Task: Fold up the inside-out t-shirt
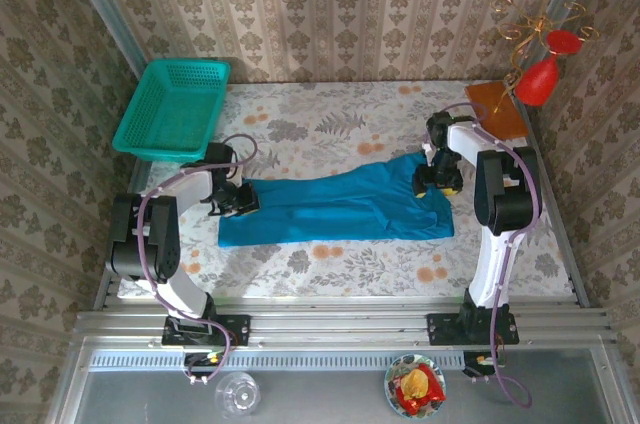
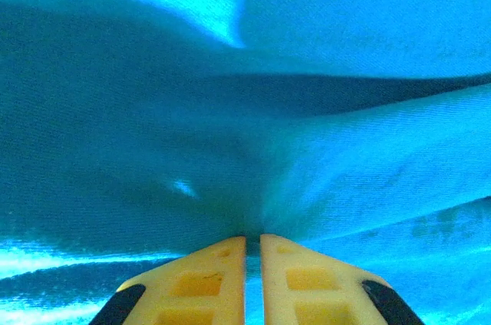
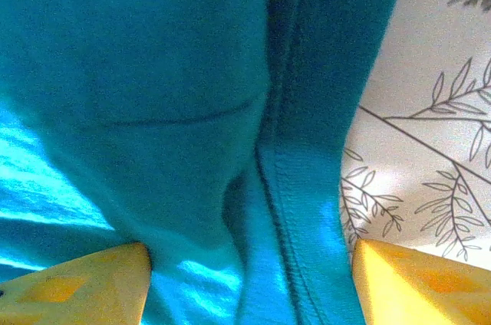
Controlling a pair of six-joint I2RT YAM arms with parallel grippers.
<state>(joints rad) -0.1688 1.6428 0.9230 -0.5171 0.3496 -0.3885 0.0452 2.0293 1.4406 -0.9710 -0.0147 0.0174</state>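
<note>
Across the middle of the floral surface (image 1: 330, 129) lies the t-shirt (image 1: 340, 206). It is blue-teal and gathered into a long band that runs from one arm to the other, with its wider end on the right.

At the band's left end the left fingers (image 1: 240, 199) sit on the cloth. Seen from the left wrist, the two yellow tips (image 2: 230, 256) stand almost together. The t-shirt (image 2: 245, 110) lies beneath the narrow slit between them, not yet pinched.

At the right end the right fingers (image 1: 437, 181) hang over the band's upper corner. From the right wrist they (image 3: 92, 287) stand well apart. One tip is over the cloth and the other is at the cloth's edge, just above the bare surface (image 3: 430, 110). A stitched seam of the t-shirt (image 3: 291, 187) runs between them — the tips are not closed on it.

A teal mesh basket (image 1: 172, 109) sits at the far left corner, well apart from the t-shirt.
</note>
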